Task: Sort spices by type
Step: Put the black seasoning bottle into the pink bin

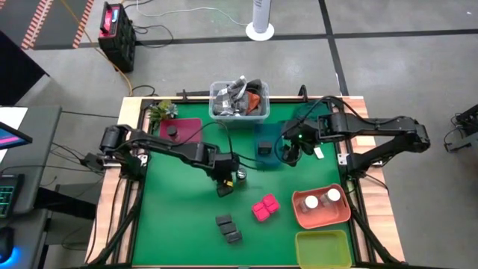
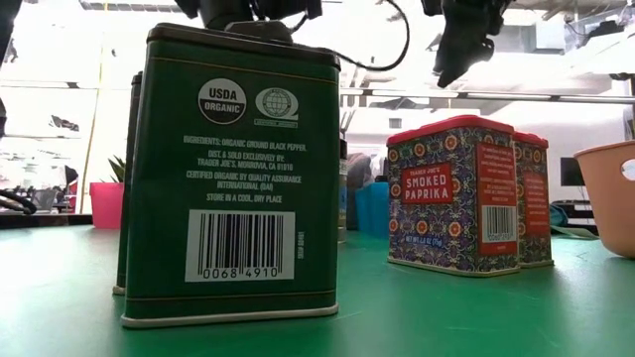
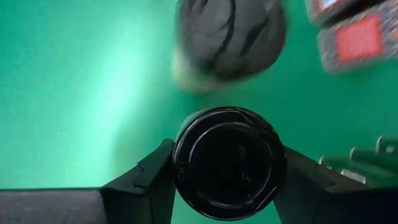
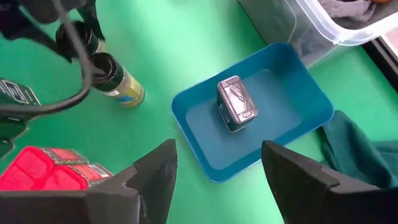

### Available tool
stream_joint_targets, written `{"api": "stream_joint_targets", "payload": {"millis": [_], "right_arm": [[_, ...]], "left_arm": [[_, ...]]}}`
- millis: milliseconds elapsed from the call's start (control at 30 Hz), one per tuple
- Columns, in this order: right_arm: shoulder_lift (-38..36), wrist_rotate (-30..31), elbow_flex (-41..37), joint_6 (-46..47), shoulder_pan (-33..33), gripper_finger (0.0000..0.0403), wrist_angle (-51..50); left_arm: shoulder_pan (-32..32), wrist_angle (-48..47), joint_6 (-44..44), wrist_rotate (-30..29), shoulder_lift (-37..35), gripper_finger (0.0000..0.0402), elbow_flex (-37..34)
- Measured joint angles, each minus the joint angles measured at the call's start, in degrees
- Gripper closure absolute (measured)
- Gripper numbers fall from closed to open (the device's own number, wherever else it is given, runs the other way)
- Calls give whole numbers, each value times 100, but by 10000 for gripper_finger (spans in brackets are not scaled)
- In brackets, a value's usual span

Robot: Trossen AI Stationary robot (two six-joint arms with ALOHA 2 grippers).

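— Green felt covers the bench (image 1: 172, 224), and the sorting looks partly done. Two white-capped round jars (image 1: 321, 199) sit in the salmon oval tray (image 1: 302, 217) at lower right of the high view, one dark grey rectangular tin (image 4: 236, 103) stands in the blue rectangular tray (image 4: 292, 124), and one dark round jar (image 1: 172, 131) is in the magenta tray (image 1: 193, 124) at upper left.

— What about the left hand (image 3: 227, 180)?

— It sits at the frame's centre in the high view, its fingers closed around a black-lidded round jar (image 3: 228, 163). Another dark-capped jar (image 4: 117, 76) lies just beside it.

— And the right hand (image 4: 214, 180)?

— Fingers spread wide, holding nothing, hovering over the blue tray.

— What is left?

— Two bright pink paprika tins (image 1: 264, 207) stand together on the felt, three dark green pepper tins (image 1: 228, 229) below them, and the yellow-green tray (image 1: 323, 249) at lower right holds nothing. I judge roughly half remains: the gripped jar, its neighbour, and the five tins on the felt.
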Motion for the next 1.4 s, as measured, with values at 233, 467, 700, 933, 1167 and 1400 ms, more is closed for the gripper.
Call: {"api": "stream_joint_targets", "payload": {"millis": [233, 467, 700, 933, 1167, 1400], "right_arm": [[11, 173, -2, 421, 77, 143, 0], [11, 584, -3, 696, 213, 143, 108], [12, 597, -4, 803, 193, 143, 191], [13, 656, -4, 820, 193, 143, 233], [15, 743, -4, 816, 113, 143, 511], [17, 756, -4, 803, -64, 143, 487]], "left_arm": [[403, -766, 116, -736, -585, 203, -11], [1027, -1280, 112, -1509, -1538, 201, -159], [1880, -1302, 164, -1769, -2869, 199, -1008], [2715, -1188, 266, -1726, -3785, 199, -1718], [3363, -789, 664, -1360, -3731, 199, -2178], [3734, -313, 991, -1056, -3321, 198, -2489]]}}
